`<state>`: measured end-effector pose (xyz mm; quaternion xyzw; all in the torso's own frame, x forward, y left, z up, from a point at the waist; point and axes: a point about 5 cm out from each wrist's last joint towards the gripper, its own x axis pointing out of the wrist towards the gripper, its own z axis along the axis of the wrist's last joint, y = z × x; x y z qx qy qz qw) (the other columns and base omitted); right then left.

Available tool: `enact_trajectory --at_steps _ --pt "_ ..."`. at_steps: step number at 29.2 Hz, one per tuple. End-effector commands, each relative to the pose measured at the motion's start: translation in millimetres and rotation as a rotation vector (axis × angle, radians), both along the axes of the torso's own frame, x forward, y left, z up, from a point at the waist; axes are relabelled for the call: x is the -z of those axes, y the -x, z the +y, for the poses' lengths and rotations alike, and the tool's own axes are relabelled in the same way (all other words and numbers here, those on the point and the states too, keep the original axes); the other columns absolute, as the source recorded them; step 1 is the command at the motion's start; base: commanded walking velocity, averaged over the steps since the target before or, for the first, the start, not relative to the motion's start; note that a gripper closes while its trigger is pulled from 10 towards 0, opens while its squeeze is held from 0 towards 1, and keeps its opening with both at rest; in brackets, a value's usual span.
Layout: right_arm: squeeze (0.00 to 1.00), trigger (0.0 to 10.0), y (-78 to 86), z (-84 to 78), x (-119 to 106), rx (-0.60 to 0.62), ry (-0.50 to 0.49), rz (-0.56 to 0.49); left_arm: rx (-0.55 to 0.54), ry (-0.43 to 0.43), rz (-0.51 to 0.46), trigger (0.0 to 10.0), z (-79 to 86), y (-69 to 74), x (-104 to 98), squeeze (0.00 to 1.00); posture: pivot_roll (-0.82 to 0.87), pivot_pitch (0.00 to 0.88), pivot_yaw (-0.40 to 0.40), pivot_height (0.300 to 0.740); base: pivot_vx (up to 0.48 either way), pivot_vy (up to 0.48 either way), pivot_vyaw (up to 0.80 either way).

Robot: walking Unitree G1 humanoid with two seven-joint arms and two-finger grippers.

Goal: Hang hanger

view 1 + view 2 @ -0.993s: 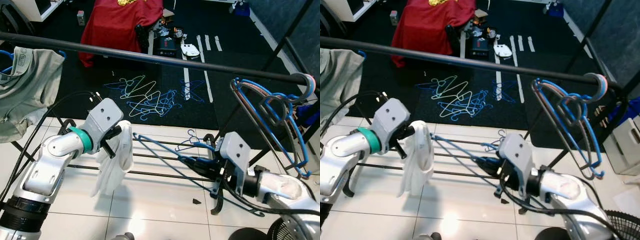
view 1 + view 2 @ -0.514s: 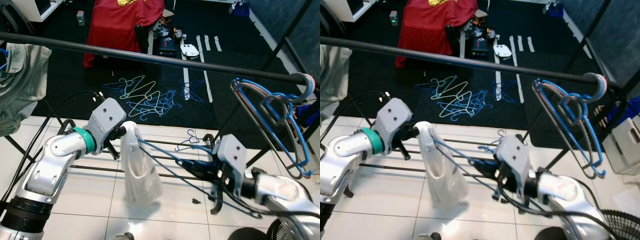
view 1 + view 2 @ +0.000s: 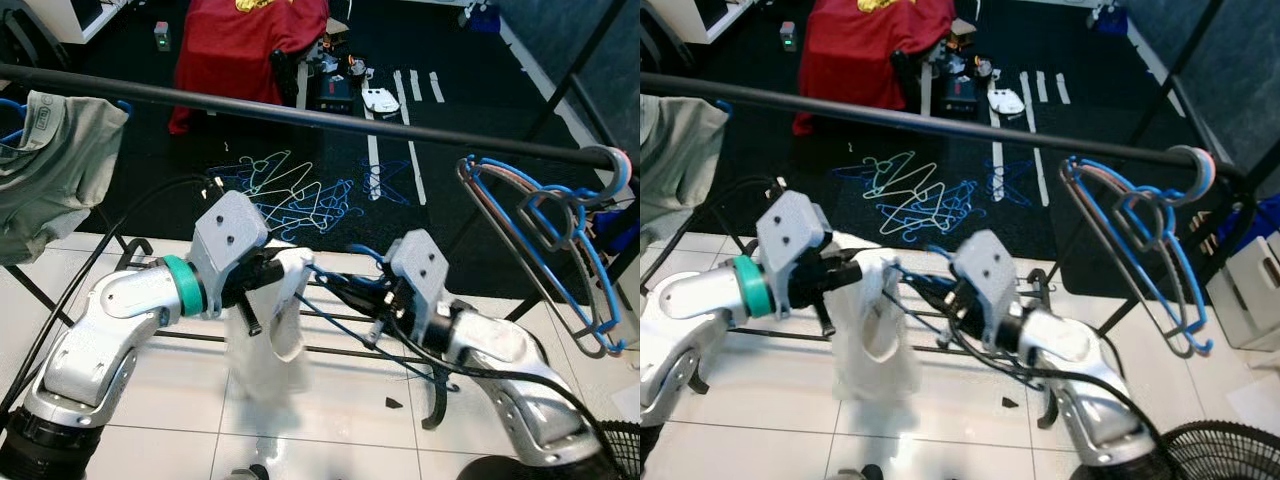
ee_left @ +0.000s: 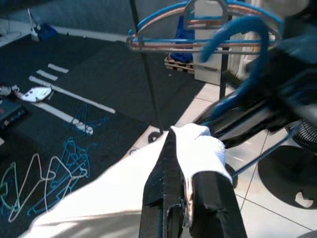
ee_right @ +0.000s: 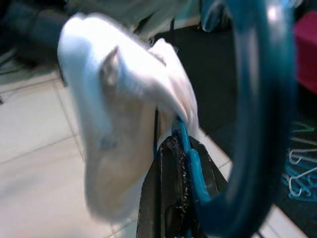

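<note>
A white garment (image 3: 272, 335) hangs from my left gripper (image 3: 270, 272), which is shut on its top edge; in the left wrist view the cloth (image 4: 198, 153) bunches over the black fingers (image 4: 166, 193). My right gripper (image 3: 372, 303) is shut on a blue hanger (image 3: 338, 296), close against the garment's right side. In the right wrist view the hanger's hook (image 5: 257, 124) curves up in front, and one arm of it reaches into the white garment (image 5: 119, 124). The black rail (image 3: 300, 112) crosses above both arms.
Blue and grey hangers (image 3: 560, 250) hang at the rail's right end, a grey shirt (image 3: 45, 165) at its left. A pile of loose hangers (image 3: 295, 195) lies on the dark carpet, a red cloth (image 3: 250, 40) beyond. A fan (image 3: 1210, 455) stands at the lower right.
My right arm has swung left with the blue hanger, right up to the left gripper. The white garment has bunched up around the hanger's end. The left gripper has shifted slightly right.
</note>
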<state>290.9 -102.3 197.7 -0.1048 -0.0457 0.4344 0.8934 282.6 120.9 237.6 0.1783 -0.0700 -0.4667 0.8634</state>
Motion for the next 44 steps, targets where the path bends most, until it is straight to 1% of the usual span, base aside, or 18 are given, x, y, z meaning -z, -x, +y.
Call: enact_trajectory --at_steps 1,4,8,12,15,16,20,21,23,26,27,29,30,33,34,38,41,44 --pt "0.00 10.0 -7.3 9.0 -4.7 0.033 -0.031 -0.036 0.065 -0.029 -0.047 10.0 -16.2 7.2 0.2 0.00 0.01 0.116 0.076 0.740 0.000 0.000 0.00" --pt "0.00 10.0 -19.9 14.0 -12.0 0.131 -0.080 -0.076 0.094 0.030 -0.021 10.0 -25.4 10.7 -1.5 0.00 0.00 0.109 0.079 0.740 0.000 0.000 0.00" --pt "0.00 10.0 -26.2 14.7 -17.4 0.190 -0.133 -0.101 0.136 0.074 0.043 10.0 -26.5 15.7 -0.1 0.00 0.00 0.098 0.089 0.740 0.000 0.000 0.00" --pt "0.00 10.0 -27.2 15.0 -24.6 0.217 -0.186 -0.134 0.147 -0.001 0.076 10.0 -20.2 20.1 14.3 0.00 -0.01 0.076 0.108 0.740 0.000 0.000 0.00" --pt "0.00 10.0 -26.5 14.3 -26.5 0.221 -0.197 -0.143 0.142 -0.026 0.076 10.0 -18.2 20.0 18.2 0.00 -0.01 0.076 0.108 0.740 0.000 0.000 0.00" --pt "0.00 10.0 -26.0 13.1 -27.8 0.231 -0.211 -0.158 0.124 -0.053 0.051 10.0 -15.5 17.9 20.4 0.00 -0.02 0.058 0.121 0.740 0.000 0.000 0.00" --pt "0.00 10.0 -21.8 9.6 -28.4 0.238 -0.241 -0.185 0.050 -0.040 -0.045 10.0 -12.9 4.5 7.3 0.00 -0.03 0.027 0.140 0.740 0.000 0.000 0.00" --pt "0.00 10.0 -21.8 9.6 -28.4 0.238 -0.241 -0.185 0.050 -0.040 -0.045 10.0 -12.9 4.5 7.3 0.00 -0.03 0.027 0.140 0.740 0.000 0.000 0.00" --pt "0.00 10.0 -17.1 10.8 -29.6 0.207 -0.228 -0.208 0.067 -0.082 -0.110 10.0 -11.4 0.7 -2.0 0.00 -0.03 0.015 0.143 0.740 0.000 0.000 0.00" --pt "0.00 10.0 -13.8 12.5 -29.2 0.174 -0.208 -0.217 0.082 -0.110 -0.130 10.0 -8.8 0.3 -5.9 0.00 -0.03 0.009 0.143 0.740 0.000 0.000 0.00" --pt "0.00 10.0 -9.1 11.9 -25.7 0.133 -0.169 -0.214 0.057 -0.101 -0.132 10.0 -4.8 -1.2 -7.5 0.00 -0.03 0.008 0.138 0.740 0.000 0.000 0.00" --pt "0.00 10.0 -7.3 11.3 -23.8 0.118 -0.156 -0.209 0.042 -0.093 -0.133 10.0 -3.4 -1.9 -7.9 0.00 -0.03 0.008 0.138 0.740 0.000 0.000 0.00" --pt "0.00 10.0 -6.0 9.9 -21.7 0.111 -0.146 -0.203 0.045 -0.080 -0.117 10.0 -2.6 -1.1 -7.3 0.22 -0.03 0.008 0.133 0.740 0.000 0.000 0.00" --pt "0.00 10.0 -5.3 9.0 -20.5 0.109 -0.142 -0.199 0.051 -0.073 -0.108 10.0 -2.4 -0.3 -6.6 0.22 -0.03 0.009 0.131 0.740 0.000 0.000 0.00" --pt "0.00 10.0 -4.4 8.4 -18.9 0.102 -0.134 -0.194 0.057 -0.066 -0.100 10.0 -2.2 0.8 -6.0 1.00 -0.03 0.010 0.129 0.740 0.000 0.000 0.00" --pt "0.00 10.0 2.3 8.9 -2.8 0.045 -0.083 -0.143 0.145 -0.071 -0.035 10.0 -0.6 15.7 2.8 1.00 -0.02 0.012 0.122 0.740 0.000 0.000 0.00" --pt "0.00 10.0 2.6 8.9 -2.0 0.043 -0.080 -0.142 0.151 -0.077 -0.037 10.0 -0.3 16.0 3.5 1.00 -0.02 0.012 0.122 0.740 0.000 0.000 0.00" --pt "0.00 10.0 0.5 9.3 -1.6 0.050 -0.087 -0.138 0.156 -0.134 -0.100 10.0 1.5 16.8 3.3 1.00 -0.01 0.006 0.129 0.740 0.000 0.000 0.00"
